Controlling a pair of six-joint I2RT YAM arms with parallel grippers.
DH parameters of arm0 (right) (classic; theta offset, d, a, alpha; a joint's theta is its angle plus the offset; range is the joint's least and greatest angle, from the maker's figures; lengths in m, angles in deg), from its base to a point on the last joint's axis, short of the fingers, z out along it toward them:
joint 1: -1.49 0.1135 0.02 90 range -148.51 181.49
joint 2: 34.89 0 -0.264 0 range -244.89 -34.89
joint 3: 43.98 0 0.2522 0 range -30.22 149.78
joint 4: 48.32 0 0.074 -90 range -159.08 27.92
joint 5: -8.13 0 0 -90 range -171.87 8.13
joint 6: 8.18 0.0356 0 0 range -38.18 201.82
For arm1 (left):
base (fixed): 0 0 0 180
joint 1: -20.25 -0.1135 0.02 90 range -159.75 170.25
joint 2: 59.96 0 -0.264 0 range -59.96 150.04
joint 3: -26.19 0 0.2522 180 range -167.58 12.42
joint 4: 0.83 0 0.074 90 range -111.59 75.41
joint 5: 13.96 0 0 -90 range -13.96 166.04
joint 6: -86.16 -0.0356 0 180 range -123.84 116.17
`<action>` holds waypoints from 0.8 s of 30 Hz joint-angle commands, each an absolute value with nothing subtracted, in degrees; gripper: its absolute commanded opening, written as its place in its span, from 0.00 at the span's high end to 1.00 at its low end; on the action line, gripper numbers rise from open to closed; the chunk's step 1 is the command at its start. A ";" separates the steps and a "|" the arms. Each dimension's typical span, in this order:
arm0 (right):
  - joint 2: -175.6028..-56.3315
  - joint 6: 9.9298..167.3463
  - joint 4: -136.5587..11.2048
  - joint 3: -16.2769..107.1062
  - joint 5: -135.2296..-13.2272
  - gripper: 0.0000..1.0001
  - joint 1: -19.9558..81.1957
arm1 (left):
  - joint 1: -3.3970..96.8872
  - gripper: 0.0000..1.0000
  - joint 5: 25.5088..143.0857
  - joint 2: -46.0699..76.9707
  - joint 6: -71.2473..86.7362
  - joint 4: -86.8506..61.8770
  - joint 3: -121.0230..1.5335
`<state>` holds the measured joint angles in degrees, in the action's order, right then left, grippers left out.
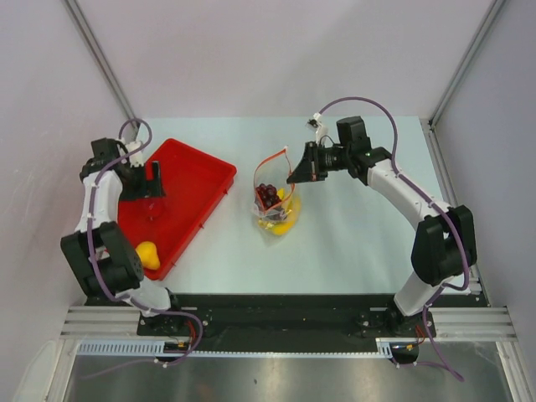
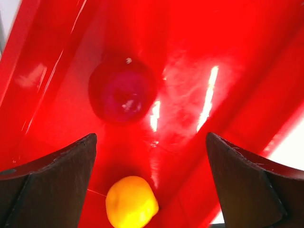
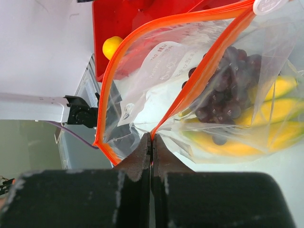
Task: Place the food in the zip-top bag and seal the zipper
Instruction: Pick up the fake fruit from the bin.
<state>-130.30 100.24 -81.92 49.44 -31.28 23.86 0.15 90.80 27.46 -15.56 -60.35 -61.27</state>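
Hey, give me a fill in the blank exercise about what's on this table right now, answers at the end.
1. The right gripper is ____ on the orange-red zipper strip of the clear crinkly plastic zip-top bag.
2. The dark purple grape cluster and the yellow banana bunch lie ____ the bag.
3. The round yellow-orange fruit and the dark red round fruit lie in the ____ plastic tray.
4. The left gripper hangs above that tray, fingers ____.
Missing words: shut, inside, red, open.
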 commanded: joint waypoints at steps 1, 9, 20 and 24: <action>-130.86 99.57 -80.98 52.13 -31.95 1.00 24.26 | 0.03 0.00 84.74 31.61 -18.86 -55.56 -61.40; -131.30 98.26 -81.68 52.22 -33.09 1.00 24.17 | 0.73 0.00 85.00 40.85 -21.32 -51.24 -62.37; -130.78 96.06 -84.05 52.31 -34.06 1.00 24.08 | 5.03 0.45 94.91 34.65 -21.07 -53.69 -63.68; -130.43 96.76 -83.79 52.31 -33.79 1.00 24.17 | 14.69 0.63 105.11 26.89 -17.29 -57.47 -69.91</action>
<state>-131.02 97.31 -84.19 49.85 -33.58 23.93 6.29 92.44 38.28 -20.17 -55.41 -62.07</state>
